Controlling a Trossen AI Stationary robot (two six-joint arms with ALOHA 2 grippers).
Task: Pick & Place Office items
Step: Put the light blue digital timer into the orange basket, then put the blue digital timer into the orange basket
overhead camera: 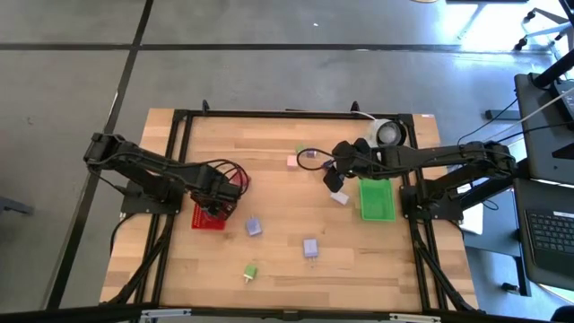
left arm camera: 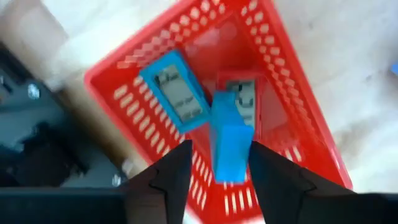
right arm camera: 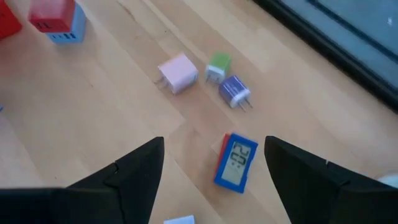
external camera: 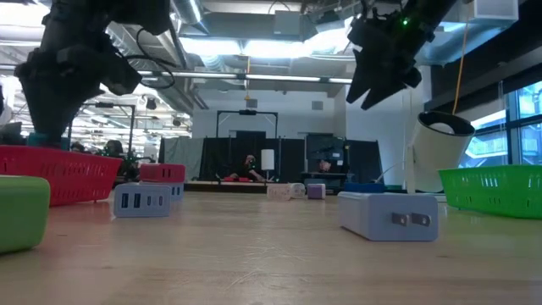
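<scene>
High view: the left gripper (overhead camera: 218, 199) stood over the red tray (overhead camera: 208, 218) at the left of the wooden table (overhead camera: 278, 260), its fingers lost among dark links and cabling. The right gripper (overhead camera: 335, 177) hung over the table centre, beside the green tray (overhead camera: 377, 199). A white round roll (overhead camera: 389, 133) sat at the far right edge. Loose office items lay apart on the wood: a lavender block (overhead camera: 254, 227), another lavender block (overhead camera: 310, 248), a green block (overhead camera: 250, 271), a pink block (overhead camera: 292, 161) and a white piece (overhead camera: 339, 197). All were too small for detail.

Low view: both arms were cut off by the upper edge. A pale pronged adapter (external camera: 388, 216) lay in front, a lavender multi-port block (external camera: 141, 201) to the left. The trays showed lattice walls.

Left wrist view: the fingers (left arm camera: 171, 177) stood slightly parted around an upright blue block (left arm camera: 229, 142); whether they touched it could not be told. Beneath, in the perforated plastic tray, lay a flat blue display piece (left arm camera: 176, 91) and a red piece (left arm camera: 244, 99), partly covered.

Right wrist view: the jaws stood wide apart, holding nothing, above a blue clock-like piece (right arm camera: 236, 162). Beyond lay a pink adapter (right arm camera: 178, 72), a green adapter (right arm camera: 218, 66) and a dark purple adapter (right arm camera: 234, 90), pronged. A red-and-blue block (right arm camera: 55, 20) was cut off at the edge.
</scene>
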